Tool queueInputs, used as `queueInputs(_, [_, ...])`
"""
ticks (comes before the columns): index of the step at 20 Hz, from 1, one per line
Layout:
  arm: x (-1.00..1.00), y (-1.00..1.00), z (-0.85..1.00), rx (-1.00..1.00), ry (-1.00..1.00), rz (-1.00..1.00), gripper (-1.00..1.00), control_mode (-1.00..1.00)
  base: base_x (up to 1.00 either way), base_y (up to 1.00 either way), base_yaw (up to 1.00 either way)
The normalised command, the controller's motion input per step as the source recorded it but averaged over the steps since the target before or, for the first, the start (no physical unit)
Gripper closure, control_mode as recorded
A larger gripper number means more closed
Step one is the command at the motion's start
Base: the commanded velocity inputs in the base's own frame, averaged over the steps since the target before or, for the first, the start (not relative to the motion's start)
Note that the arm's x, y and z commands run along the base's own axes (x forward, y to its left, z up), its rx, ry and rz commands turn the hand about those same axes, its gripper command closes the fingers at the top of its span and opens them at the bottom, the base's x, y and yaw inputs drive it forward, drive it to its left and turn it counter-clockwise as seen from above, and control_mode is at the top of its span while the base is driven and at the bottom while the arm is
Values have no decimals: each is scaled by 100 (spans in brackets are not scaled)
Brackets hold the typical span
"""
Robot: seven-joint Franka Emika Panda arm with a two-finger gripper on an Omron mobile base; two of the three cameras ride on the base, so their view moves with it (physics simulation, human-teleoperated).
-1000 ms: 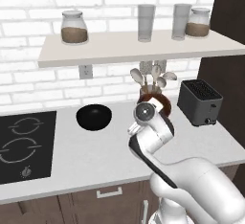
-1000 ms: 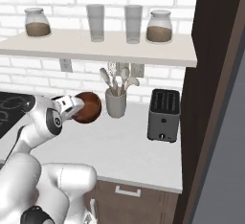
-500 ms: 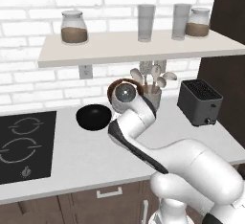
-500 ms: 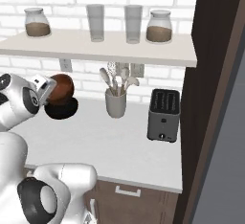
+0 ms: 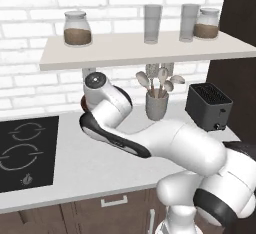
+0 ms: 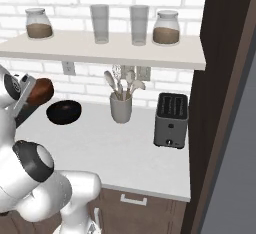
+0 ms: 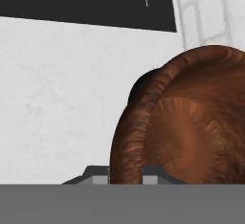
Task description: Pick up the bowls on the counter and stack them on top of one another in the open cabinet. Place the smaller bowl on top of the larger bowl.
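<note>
My gripper [image 6: 25, 94] is shut on the rim of the reddish-brown smaller bowl [image 6: 40, 91], which it holds tilted in the air above and to the left of the black larger bowl [image 6: 64, 112]. The black bowl rests on the counter [image 6: 115, 148] below the pale open shelf [image 6: 100, 50]. In the hand view the brown bowl [image 7: 186, 127] looms close, its rim pinched between the gripper [image 7: 125, 176] tips, over the white counter [image 7: 48, 98]. In the left base view the hand [image 5: 97, 85] hangs under the shelf [image 5: 150, 48], and the arm hides the black bowl.
On the shelf stand two jars [image 5: 77, 29] [image 5: 206, 24] and two glasses [image 5: 153, 24]. A grey utensil cup [image 5: 156, 105] and a black toaster [image 5: 209, 107] sit at the back right of the counter. The black hob [image 5: 25, 150] lies to the left.
The arm has swung left with the brown bowl in its grip, from beside the utensil cup, past the black bowl, to just beyond its hob side.
</note>
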Motion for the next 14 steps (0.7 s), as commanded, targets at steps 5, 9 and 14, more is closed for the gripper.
queueInputs(5, [59, 21, -43, -6, -2, 8, 100, -100, 0, 0, 0])
queueInputs(9, [61, 10, -35, -2, -1, 0, 100, -100, 0, 0, 0])
queueInputs(14, [57, 9, -42, -7, 4, 0, 100, -100, 0, 0, 0])
